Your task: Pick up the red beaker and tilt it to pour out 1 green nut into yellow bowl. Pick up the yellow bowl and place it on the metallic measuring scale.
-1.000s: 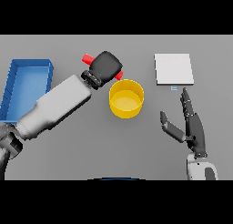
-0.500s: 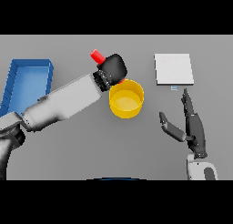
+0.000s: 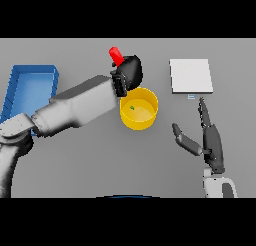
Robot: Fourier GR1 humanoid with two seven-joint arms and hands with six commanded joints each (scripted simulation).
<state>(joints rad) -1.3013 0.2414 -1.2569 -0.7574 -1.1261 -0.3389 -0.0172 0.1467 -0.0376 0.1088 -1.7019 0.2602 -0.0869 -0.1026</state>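
Observation:
My left hand [image 3: 131,72] is shut on the red beaker [image 3: 116,55], holding it just above the far rim of the yellow bowl [image 3: 139,118]; only the beaker's upper end sticks out past the hand. A small green nut [image 3: 132,108] lies inside the bowl. The metallic measuring scale [image 3: 190,75] is a flat pale square at the back right. My right hand [image 3: 208,141] hovers open to the right of the bowl, fingers straight and pointing towards the scale.
A blue tray [image 3: 28,88] sits at the left edge, partly behind my left forearm [image 3: 80,106], which crosses the table's middle towards the bowl.
My left hand has carried the beaker rightwards to just over the bowl's far rim. A green nut now lies in the bowl. The right hand has barely moved.

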